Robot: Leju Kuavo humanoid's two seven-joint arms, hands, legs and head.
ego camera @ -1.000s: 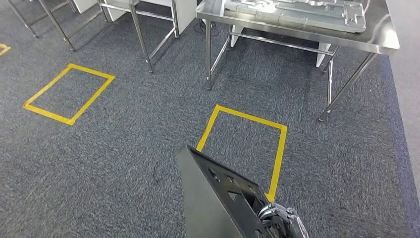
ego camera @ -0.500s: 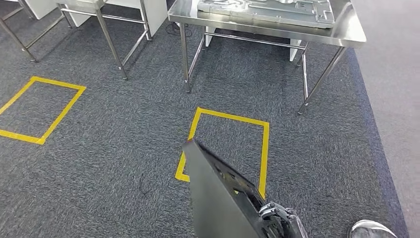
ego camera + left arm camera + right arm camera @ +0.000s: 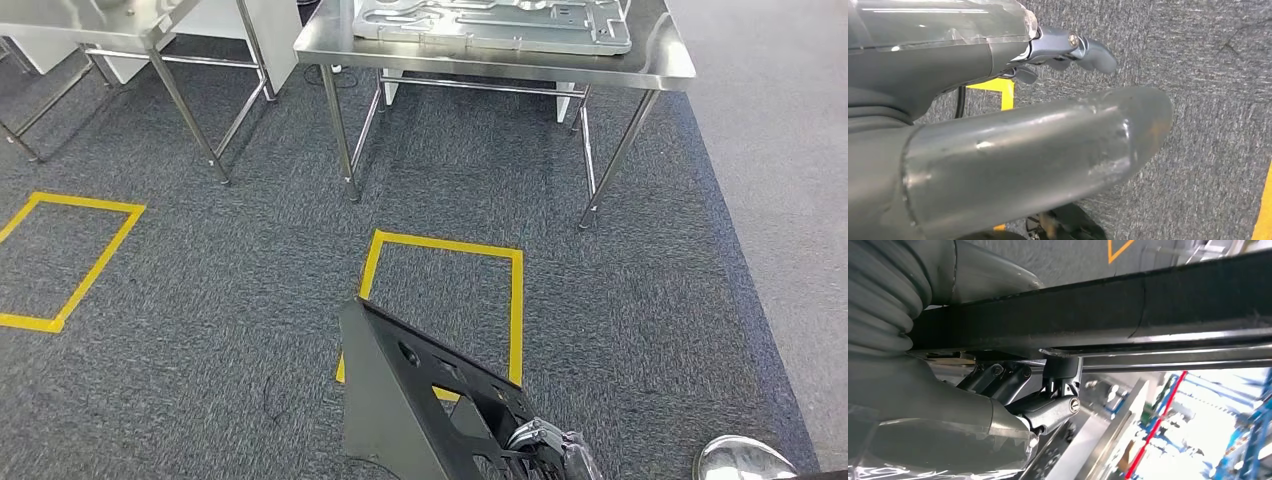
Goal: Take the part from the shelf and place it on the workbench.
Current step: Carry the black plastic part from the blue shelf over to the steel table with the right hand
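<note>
Ahead of the right robot hand (image 3: 545,447), apparently gripping the black perforated panel (image 3: 420,405), stood the worktop (image 3: 660,68); left robot hand (image 3: 1068,50) hung empty.

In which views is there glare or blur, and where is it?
Head view: sharp, with soft glare on the steel workbench. Left wrist view: the near thumb is blurred, with dull highlights. Right wrist view: the background beyond the black part is overexposed and hazy.
</note>
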